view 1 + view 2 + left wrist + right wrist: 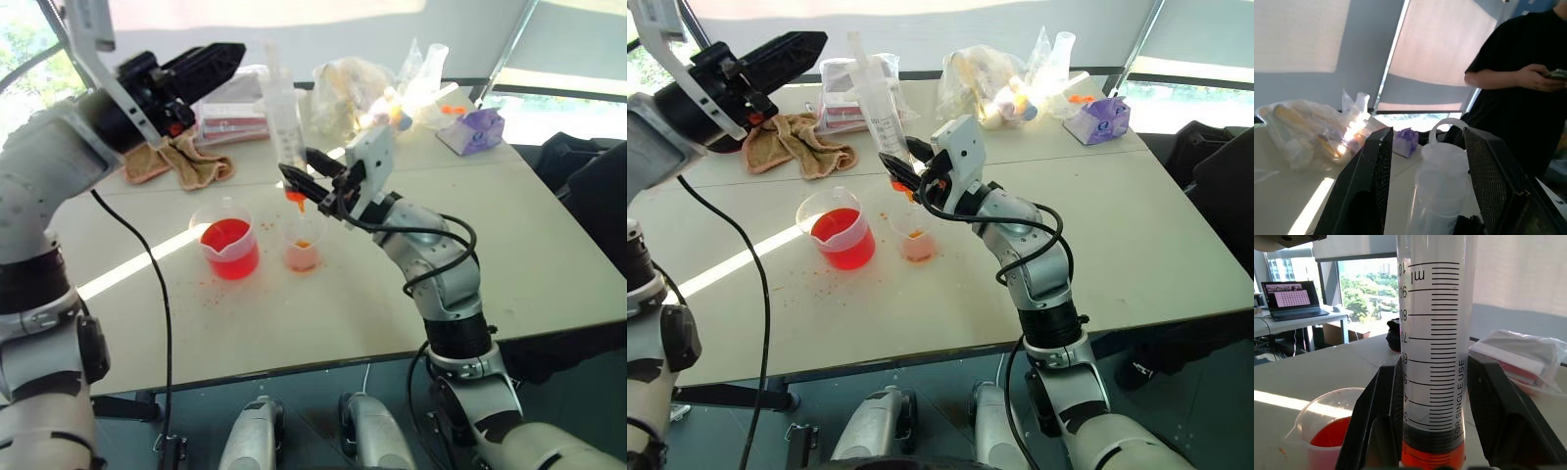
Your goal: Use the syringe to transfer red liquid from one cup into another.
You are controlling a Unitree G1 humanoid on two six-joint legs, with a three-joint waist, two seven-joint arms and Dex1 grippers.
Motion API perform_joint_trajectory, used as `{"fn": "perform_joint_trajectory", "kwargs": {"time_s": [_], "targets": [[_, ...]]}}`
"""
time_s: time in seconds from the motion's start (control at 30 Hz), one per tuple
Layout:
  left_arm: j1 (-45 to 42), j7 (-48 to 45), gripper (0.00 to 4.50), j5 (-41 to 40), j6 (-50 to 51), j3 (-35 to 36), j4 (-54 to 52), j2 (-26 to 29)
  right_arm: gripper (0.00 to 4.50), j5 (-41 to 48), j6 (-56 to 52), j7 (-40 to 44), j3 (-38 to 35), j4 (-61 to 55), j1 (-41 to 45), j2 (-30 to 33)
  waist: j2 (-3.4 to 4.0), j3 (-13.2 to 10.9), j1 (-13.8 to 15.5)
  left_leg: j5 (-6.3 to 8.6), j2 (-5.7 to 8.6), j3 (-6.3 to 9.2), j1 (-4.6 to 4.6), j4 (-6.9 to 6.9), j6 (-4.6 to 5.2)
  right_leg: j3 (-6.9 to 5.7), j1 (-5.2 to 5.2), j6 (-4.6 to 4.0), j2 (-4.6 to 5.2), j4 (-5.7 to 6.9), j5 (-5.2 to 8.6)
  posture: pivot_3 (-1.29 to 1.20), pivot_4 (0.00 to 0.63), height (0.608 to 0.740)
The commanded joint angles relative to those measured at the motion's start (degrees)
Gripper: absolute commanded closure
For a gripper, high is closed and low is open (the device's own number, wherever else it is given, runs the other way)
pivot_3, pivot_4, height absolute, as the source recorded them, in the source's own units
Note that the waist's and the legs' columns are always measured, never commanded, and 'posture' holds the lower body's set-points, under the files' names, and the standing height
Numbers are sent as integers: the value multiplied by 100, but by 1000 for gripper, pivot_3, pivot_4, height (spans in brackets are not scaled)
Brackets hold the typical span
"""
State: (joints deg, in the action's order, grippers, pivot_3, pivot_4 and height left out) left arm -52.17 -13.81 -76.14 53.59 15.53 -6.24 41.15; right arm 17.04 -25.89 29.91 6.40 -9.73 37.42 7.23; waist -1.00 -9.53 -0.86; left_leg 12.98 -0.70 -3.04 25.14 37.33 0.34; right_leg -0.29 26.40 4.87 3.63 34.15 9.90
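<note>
Item: syringe (283,117), clamped upright in my right jaws (312,188) over small cup (303,250); left jaws (201,69) half-open near plunger — press slowly, tip centred.

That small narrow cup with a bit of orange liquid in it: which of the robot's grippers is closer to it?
Right. The right gripper holds the syringe just above the small cup; the left gripper is raised well off beyond the beaker.

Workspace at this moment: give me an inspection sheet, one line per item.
Surface: pale table, red droplets near the cups.
Job's things: syringe upright, tip over the small cup; beaker holds red liquid.
Clutter: cloth, bags, purple box.
Grippers: right gripper shut on syringe; left gripper open beside its plunger.
Cables: black cable over the table.
Surroundings: a person, windows.
</note>
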Motion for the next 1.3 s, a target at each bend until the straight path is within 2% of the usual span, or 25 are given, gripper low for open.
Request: {"fn": "perform_joint_trajectory", "kwargs": {"time_s": [0.03,0.57,1.1,1.2,1.3], "targets": [[-164,-145,2154,111,38,-1,9,-86,3176,19,129,-100,-6,-253,55,-64,0,0,1,0,0,1,0,1,0,0,0,0,0,0,0,0,150,740],[-241,-546,2154,311,318,-131,40,-406,3176,53,130,-172,57,-244,10,-78,-1,-1,6,0,0,5,0,4,1,0,-4,2,-1,0,0,0,150,740],[-510,-832,2154,1029,397,-385,168,-850,3176,57,83,-260,170,-351,-140,-90,-2,-1,5,0,0,7,0,6,1,0,-5,10,-3,1,-4,0,150,740],[-530,-873,2964,1092,420,-398,159,-897,3176,59,79,-275,180,-355,-141,-94,-2,-1,9,-1,0,7,0,7,1,0,-6,10,-3,1,-5,0,150,740],[-552,-899,3059,1199,438,-431,160,-952,3176,63,76,-287,178,-354,-143,-97,-2,-1,5,-1,0,7,0,7,1,0,-6,11,-3,2,-5,0,150,740]]}}
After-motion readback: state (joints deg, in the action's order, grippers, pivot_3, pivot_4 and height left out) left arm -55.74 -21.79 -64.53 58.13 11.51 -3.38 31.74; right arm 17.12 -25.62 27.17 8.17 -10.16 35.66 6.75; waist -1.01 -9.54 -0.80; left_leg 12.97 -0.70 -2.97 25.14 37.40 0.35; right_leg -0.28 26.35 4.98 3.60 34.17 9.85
